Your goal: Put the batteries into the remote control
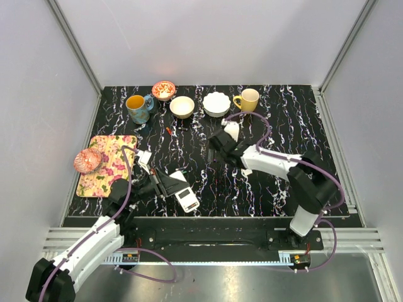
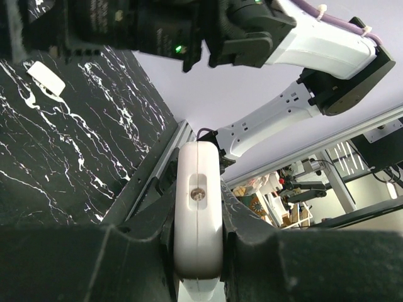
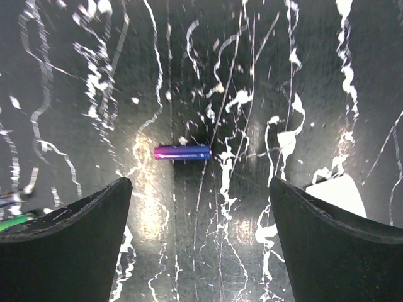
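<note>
Remote control (image 2: pixel 198 189) pinched in my left gripper (image 2: pixel 199 245); right gripper (image 3: pixel 200 185) spread wide over a battery (image 3: pixel 182 152).

From above, the remote sits at 7 o'clock from the table's (image 1: pixel 283 126) centre, its long axis running 11 to 5 and its free end pointing to 5. I judge it light, stiff, smooth plastic, best gripped across its narrow edges. The battery lies 9 to 3 under my right wrist. It looks hard and likely to roll, so I'd grip it mid-barrel.
</note>
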